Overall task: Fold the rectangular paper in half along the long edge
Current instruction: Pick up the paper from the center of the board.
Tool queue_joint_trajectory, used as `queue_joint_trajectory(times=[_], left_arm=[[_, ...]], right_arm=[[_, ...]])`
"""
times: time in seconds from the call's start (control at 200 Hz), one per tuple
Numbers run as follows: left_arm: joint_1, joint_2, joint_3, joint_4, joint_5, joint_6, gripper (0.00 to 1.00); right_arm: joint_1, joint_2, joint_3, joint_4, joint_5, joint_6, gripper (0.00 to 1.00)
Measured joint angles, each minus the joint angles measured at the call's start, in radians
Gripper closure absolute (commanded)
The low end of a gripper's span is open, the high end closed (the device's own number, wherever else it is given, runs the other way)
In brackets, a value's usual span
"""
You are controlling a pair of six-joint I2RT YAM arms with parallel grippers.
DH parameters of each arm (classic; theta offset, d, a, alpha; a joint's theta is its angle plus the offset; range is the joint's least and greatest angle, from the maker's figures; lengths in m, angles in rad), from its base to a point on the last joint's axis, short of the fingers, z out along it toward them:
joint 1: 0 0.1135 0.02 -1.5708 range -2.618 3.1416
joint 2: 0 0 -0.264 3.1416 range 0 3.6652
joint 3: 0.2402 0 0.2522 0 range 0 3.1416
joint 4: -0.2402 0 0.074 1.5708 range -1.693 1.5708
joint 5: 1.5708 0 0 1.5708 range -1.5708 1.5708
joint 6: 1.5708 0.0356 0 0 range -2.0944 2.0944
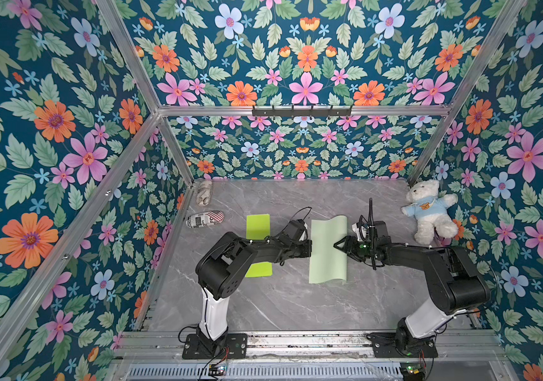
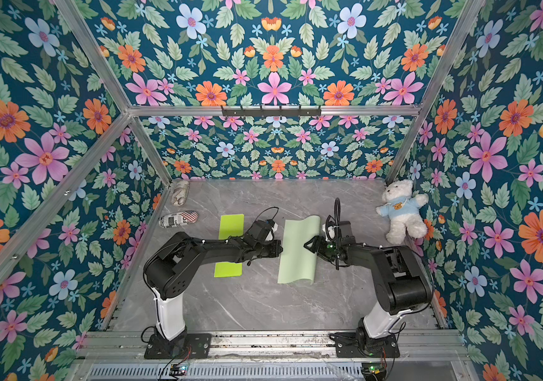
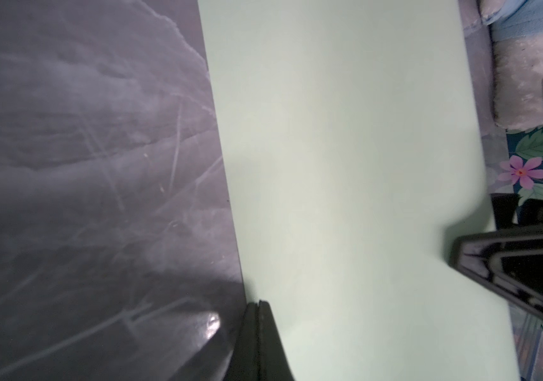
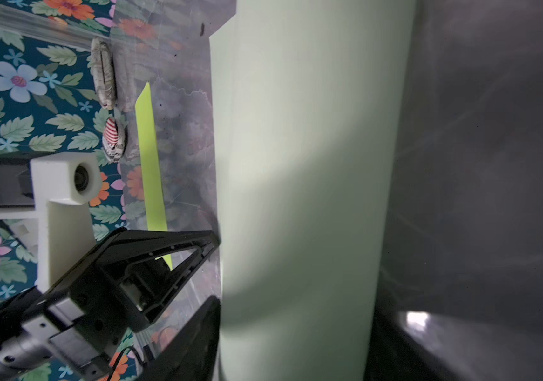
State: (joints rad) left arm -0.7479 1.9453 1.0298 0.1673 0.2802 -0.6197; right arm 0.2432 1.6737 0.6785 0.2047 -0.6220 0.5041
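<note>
The rectangular paper (image 1: pixel 327 260) (image 2: pixel 296 264) is pale green and lies mid-table with its long edges running front to back. Its right long side curls up off the marble (image 4: pixel 303 165). My left gripper (image 1: pixel 310 249) (image 3: pixel 258 305) is shut, its tips touching the paper's flat left long edge; I cannot tell whether they pinch it. From the right, my right gripper (image 1: pixel 336 245) (image 4: pixel 296 306) reaches over the raised side. Its jaws stand wide apart with the curled paper between them. One black finger (image 4: pixel 197 330) is beside the paper, and the other is mostly hidden behind the curl.
A bright yellow-green sheet (image 1: pixel 258 226) lies left of the paper, partly under my left arm. Two printed pouches (image 1: pixel 204 218) (image 1: pixel 204 193) sit at the back left. A white teddy bear (image 1: pixel 430 211) leans in the back right corner. Bare marble table (image 1: pixel 280 303) stretches toward the front.
</note>
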Motion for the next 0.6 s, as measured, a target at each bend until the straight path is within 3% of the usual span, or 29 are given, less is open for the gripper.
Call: queue_joint_trajectory(times=[0.6], left_arm=[[0.000, -0.014, -0.021, 0.008, -0.001, -0.003, 1.00]], right_arm=[[0.061, 0.114, 0.073, 0.093, -0.041, 0.021, 0.35]])
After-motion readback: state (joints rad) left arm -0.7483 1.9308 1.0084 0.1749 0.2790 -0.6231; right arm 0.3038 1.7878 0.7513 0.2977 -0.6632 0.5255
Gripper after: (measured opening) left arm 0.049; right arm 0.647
